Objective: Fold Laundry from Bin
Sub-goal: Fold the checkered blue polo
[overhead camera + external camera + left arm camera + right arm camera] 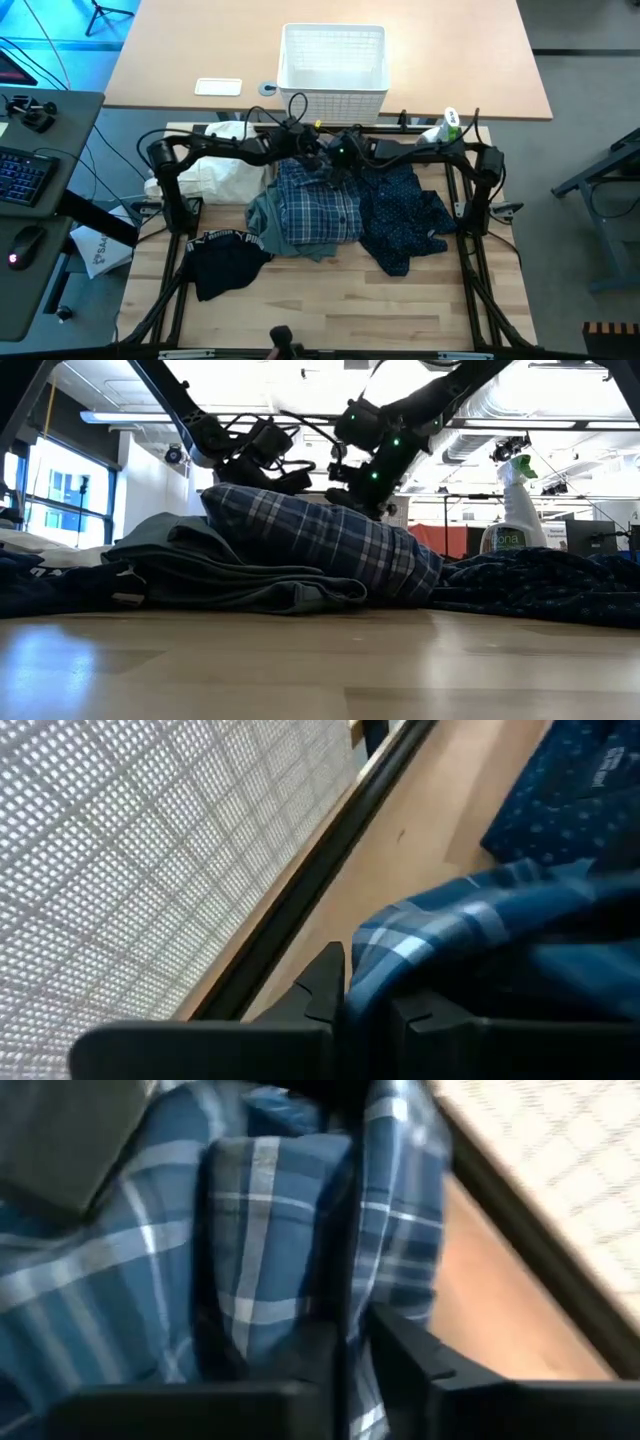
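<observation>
The blue-white plaid shirt [318, 205] lies mid-table on the grey-green top [268, 222], with its far edge raised toward both grippers. A navy dotted shirt lies at its right. The black Puma piece [226, 258] lies near-left, and the white cloth [222, 172] far-left. The white lattice bin [333, 68] stands on the table beyond. My left gripper [365, 1005] and right gripper [352, 1342] meet over the plaid shirt's far edge, the left shut on plaid cloth, the right opening. My left gripper pinches a fold of the plaid shirt's far edge [372, 952] between its two fingers; the cloth rises out of the narrow gap and drapes away. My right gripper opens around a bunched fold of the same shirt [352, 1285] near its far edge, and several layers appear gathered between the fingers.
A spray bottle [447, 125] stands at the far right by the frame rail. The black frame rail [300, 900] runs between the table and the bin [150, 850]. Bare wood [330, 310] lies along the near side. A keyboard and mouse sit on a desk at left.
</observation>
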Robot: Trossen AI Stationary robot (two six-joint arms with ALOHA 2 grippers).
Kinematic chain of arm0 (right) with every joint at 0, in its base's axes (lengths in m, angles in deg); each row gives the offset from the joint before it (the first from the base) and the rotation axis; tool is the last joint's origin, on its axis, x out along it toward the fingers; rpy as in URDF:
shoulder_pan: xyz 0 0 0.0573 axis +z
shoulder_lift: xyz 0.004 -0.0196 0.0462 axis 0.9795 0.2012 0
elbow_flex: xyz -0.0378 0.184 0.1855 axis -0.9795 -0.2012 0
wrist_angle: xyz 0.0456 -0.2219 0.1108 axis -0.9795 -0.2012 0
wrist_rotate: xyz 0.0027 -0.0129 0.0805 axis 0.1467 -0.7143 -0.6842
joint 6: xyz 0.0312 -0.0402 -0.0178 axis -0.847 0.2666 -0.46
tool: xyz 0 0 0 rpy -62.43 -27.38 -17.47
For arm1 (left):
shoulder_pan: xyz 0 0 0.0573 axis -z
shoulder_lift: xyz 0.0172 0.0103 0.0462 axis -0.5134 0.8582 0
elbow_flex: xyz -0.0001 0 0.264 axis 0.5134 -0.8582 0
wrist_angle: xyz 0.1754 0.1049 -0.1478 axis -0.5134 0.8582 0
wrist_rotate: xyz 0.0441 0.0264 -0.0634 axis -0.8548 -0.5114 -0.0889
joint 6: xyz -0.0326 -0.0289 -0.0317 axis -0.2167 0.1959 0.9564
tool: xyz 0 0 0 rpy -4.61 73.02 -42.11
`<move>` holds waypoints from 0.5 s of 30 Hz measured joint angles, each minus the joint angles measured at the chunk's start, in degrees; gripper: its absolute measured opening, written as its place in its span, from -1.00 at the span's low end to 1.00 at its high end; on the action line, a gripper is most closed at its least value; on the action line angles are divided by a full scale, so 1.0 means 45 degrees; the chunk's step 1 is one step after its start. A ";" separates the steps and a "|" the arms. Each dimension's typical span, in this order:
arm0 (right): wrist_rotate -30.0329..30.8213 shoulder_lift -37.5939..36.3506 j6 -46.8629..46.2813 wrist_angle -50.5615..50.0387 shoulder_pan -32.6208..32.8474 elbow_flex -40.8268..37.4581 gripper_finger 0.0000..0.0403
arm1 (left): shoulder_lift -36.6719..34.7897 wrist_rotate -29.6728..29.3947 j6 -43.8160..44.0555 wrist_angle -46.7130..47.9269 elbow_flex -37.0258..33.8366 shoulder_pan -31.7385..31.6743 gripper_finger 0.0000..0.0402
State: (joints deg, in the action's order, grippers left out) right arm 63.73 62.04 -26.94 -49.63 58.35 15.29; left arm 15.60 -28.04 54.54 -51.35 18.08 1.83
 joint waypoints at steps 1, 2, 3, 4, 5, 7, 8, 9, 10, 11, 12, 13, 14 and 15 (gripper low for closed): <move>-0.0340 0.0000 0.0000 0.0024 -0.0078 0.0000 -0.61 | -0.0112 0.0214 -0.0005 0.0146 0.0000 -0.0005 -0.92; -0.0759 -0.0005 -0.0002 0.0015 -0.0163 0.0000 -0.52 | -0.0213 0.0391 -0.0009 0.0367 0.0000 -0.0043 -0.92; -0.1274 -0.0075 0.0000 -0.0096 -0.0263 0.0000 -0.43 | -0.0289 0.0592 -0.0064 0.0535 0.0002 -0.0053 -0.92; -0.1903 -0.0215 0.0000 -0.0410 -0.0388 0.0000 -0.35 | -0.0349 0.0791 -0.0153 0.0753 0.0005 -0.0053 -0.92; -0.2571 -0.0385 -0.0002 -0.0706 -0.0529 -0.0002 -0.27 | -0.0386 0.0941 -0.0288 0.0988 0.0005 -0.0053 -0.92; -0.4201 -0.0797 -0.0068 -0.1031 -0.0918 0.0000 -0.14 | -0.0493 0.1386 -0.0582 0.1464 0.0005 -0.0053 -0.92; -0.4923 -0.0991 -0.0220 -0.1241 -0.1123 0.0000 -0.08 | -0.0531 0.1564 -0.0710 0.1635 0.0005 -0.0053 -0.92; -0.5533 -0.1143 -0.0447 -0.1382 -0.1348 0.0000 -0.04 | -0.0540 0.1748 -0.0824 0.1728 0.0014 -0.0053 -0.91; -0.5906 -0.1232 -0.0725 -0.1444 -0.1570 0.0004 0.00 | -0.0545 0.1966 -0.0905 0.1963 0.0024 -0.0053 -0.91; -0.6045 -0.1266 -0.1012 -0.1465 -0.1778 0.0005 0.02 | -0.0541 0.2178 -0.0938 0.2217 0.0022 -0.0050 -0.91; -0.6106 -0.1273 -0.1248 -0.1473 -0.1981 0.0005 0.04 | -0.0535 0.2334 -0.0979 0.2421 0.0016 -0.0049 -0.91; -0.6117 -0.1273 -0.1431 -0.1432 -0.2183 0.0005 0.06 | -0.0535 0.2460 -0.0996 0.2557 0.0015 -0.0044 -0.91; -0.6121 -0.1251 -0.1493 -0.1324 -0.2365 0.0005 0.07 | -0.0535 0.2565 -0.0999 0.2635 0.0015 -0.0044 -0.91; -0.6151 -0.1174 -0.1602 -0.1102 -0.2529 0.0005 0.08 | -0.0535 0.2663 -0.0999 0.2716 0.0015 -0.0044 -0.91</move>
State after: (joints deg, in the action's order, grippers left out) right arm 36.05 56.76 -34.14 -54.58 46.97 15.31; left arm 13.20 -16.06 50.05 -39.13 18.15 1.63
